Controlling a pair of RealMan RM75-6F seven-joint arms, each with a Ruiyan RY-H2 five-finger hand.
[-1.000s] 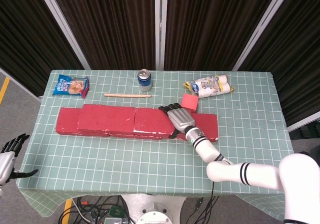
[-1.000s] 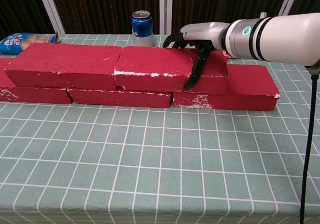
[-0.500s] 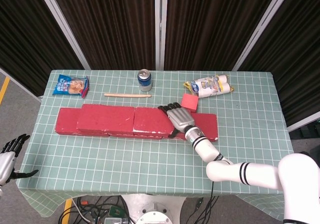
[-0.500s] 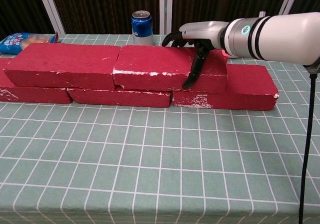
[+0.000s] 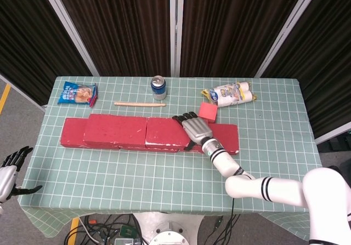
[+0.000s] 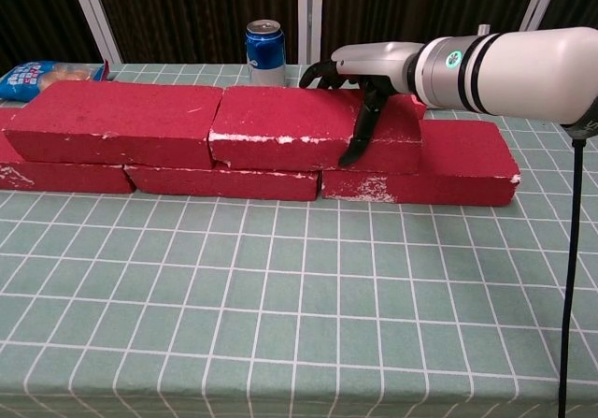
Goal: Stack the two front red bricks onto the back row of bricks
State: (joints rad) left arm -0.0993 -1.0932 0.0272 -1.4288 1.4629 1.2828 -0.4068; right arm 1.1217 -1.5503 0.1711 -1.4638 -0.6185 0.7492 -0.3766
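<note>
Five rough red bricks (image 6: 215, 123) sit stacked, right hand (image 6: 366, 67) gripping one.

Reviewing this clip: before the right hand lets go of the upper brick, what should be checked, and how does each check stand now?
1. Right hand holds the right-hand upper red brick: ok.
2. That brick rests on the lower row of red bricks: ok.
3. It butts against the left-hand upper red brick: ok, only a thin seam shows.
4. Blue drink can stands apart behind: ok.
5. Left hand off the table: ok.
</note>
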